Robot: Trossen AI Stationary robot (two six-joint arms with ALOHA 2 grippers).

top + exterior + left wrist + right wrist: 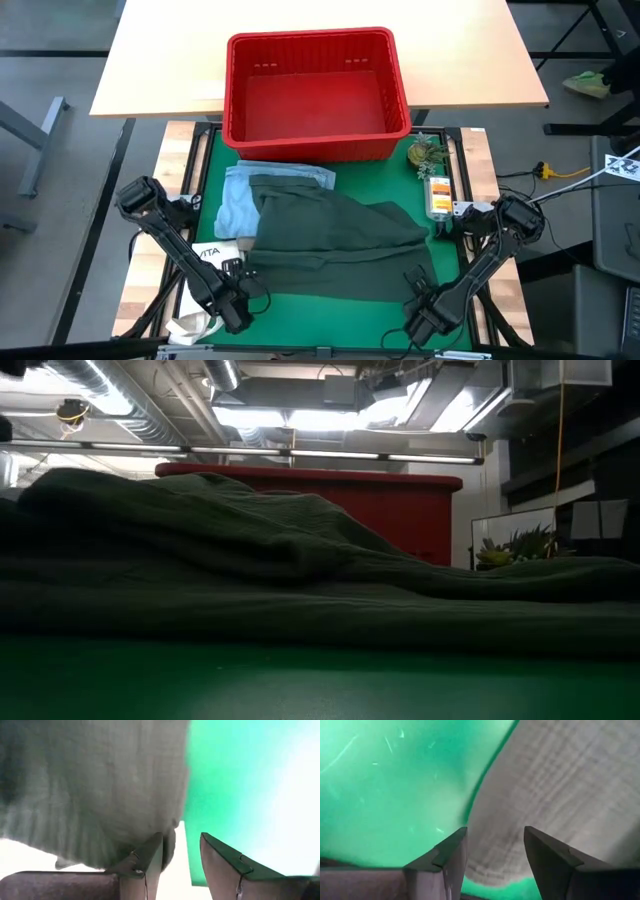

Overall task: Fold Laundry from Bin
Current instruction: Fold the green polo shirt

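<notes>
A dark green garment (340, 245) lies spread on the green mat (330, 310), and its far left part rests on a small light blue cloth (240, 200). The red bin (315, 95) stands at the far edge, and I see nothing in it. My left gripper (245, 297) points down, open, over the garment's near left corner (170, 842). That corner lies at one finger (150, 855). My right gripper (418, 298) points down, open, over the near right corner (495, 862), which shows between its fingers. I cannot tell whether either gripper touches the cloth.
A white tote bag (212, 255) lies beside the garment's left edge and under my left arm. A small green plant figure (428, 153) and an orange object (438, 195) sit at the mat's right edge. A strip of bare mat runs along the near edge between the grippers.
</notes>
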